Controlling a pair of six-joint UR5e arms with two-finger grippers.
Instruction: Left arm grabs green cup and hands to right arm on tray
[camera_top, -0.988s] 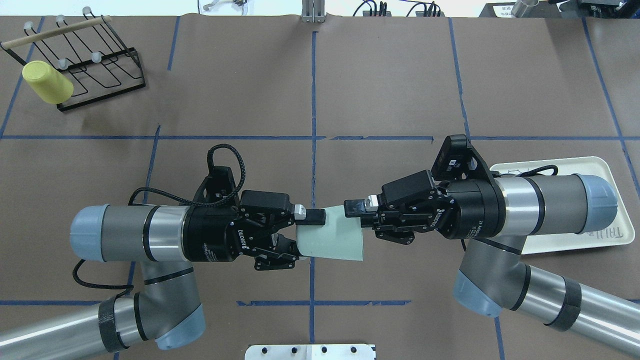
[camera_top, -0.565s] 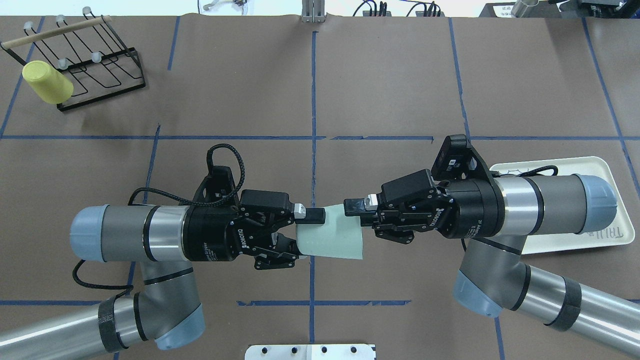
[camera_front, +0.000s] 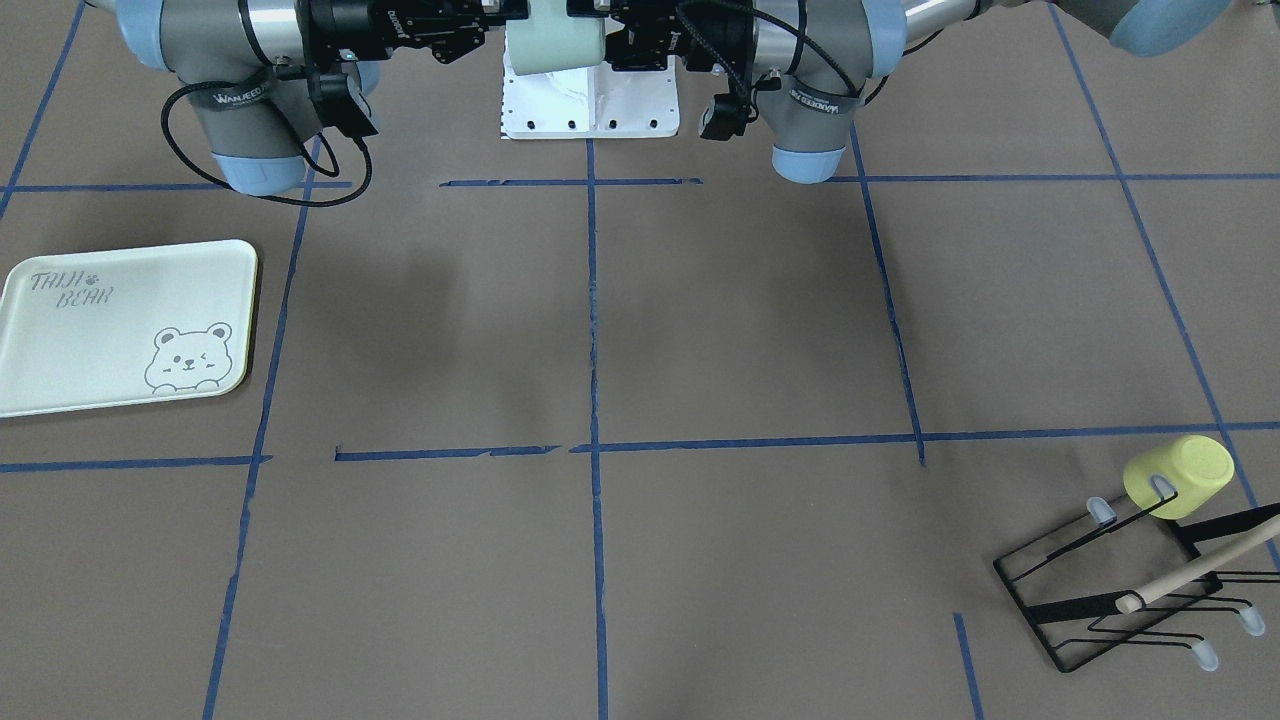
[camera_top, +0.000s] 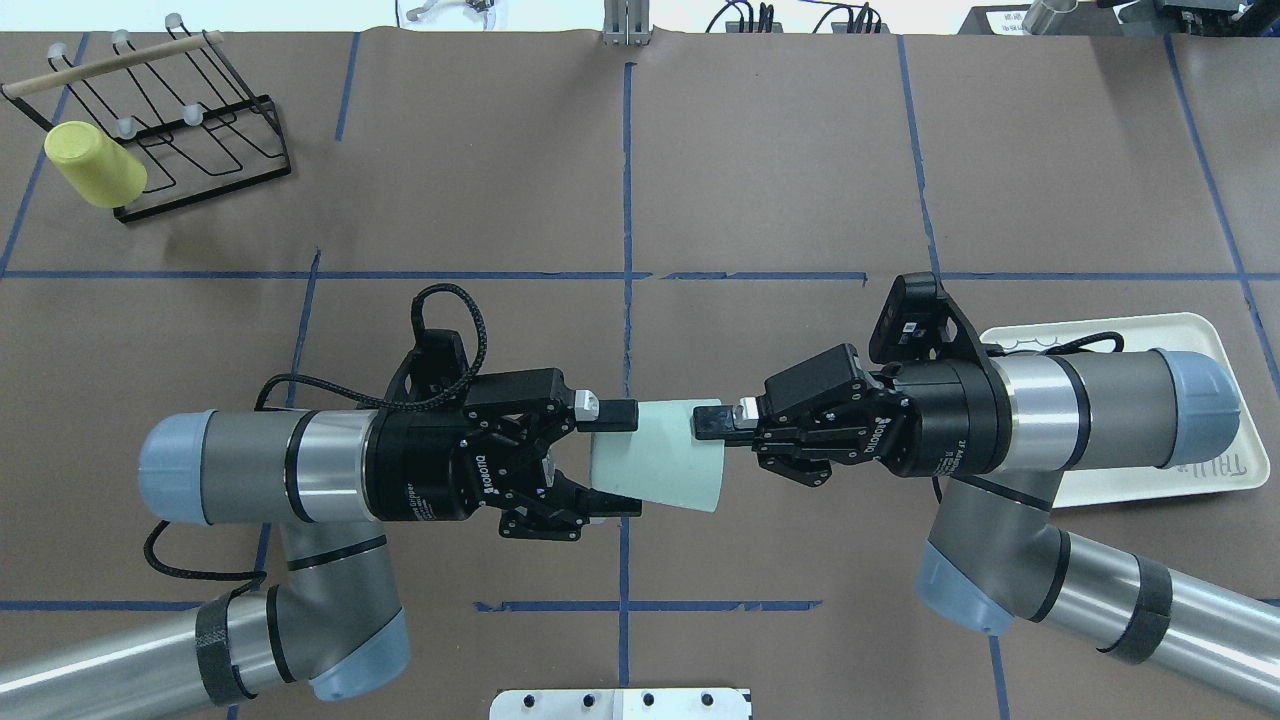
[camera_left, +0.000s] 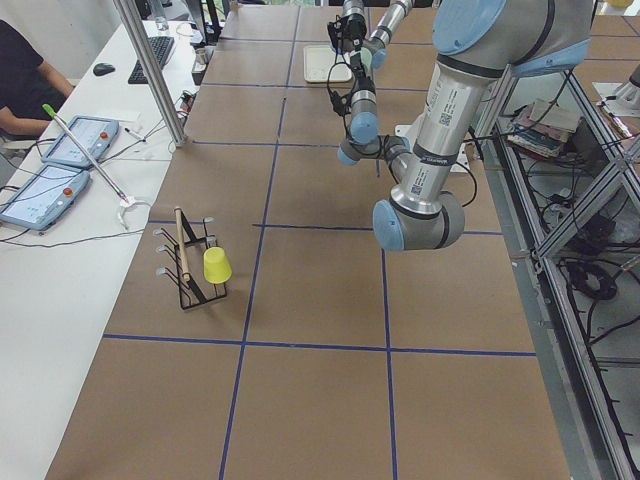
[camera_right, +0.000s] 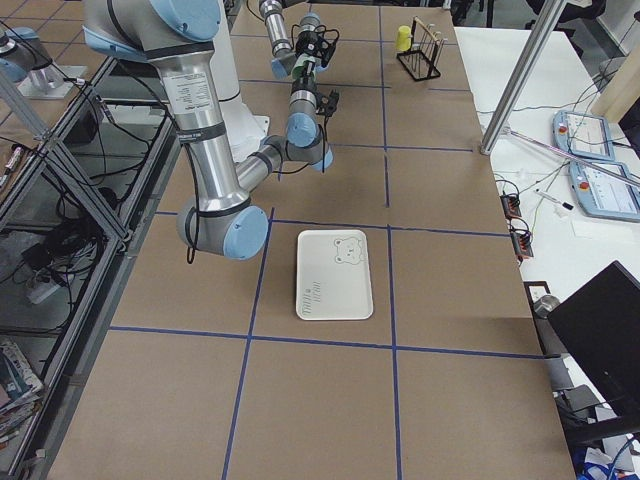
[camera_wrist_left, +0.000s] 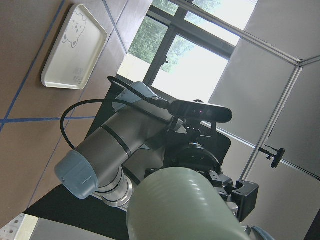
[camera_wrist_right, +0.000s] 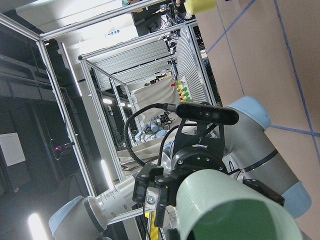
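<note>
The green cup hangs on its side above the table's middle, between both grippers, base toward my left arm. My left gripper is open, its fingers spread above and below the cup's narrow end without pressing it. My right gripper is shut on the green cup at its wide rim. The right wrist view shows the cup's dark green inside; the left wrist view shows its base. The tray lies on the table at the right, partly under my right arm, bare in the front-facing view.
A yellow-green cup hangs on a black wire rack at the far left corner. A white base plate sits at the near edge. Blue tape lines mark the brown table.
My left gripper's fingers have spread apart off the cup. The cup has shifted slightly up in view and stays held by my right gripper.
</note>
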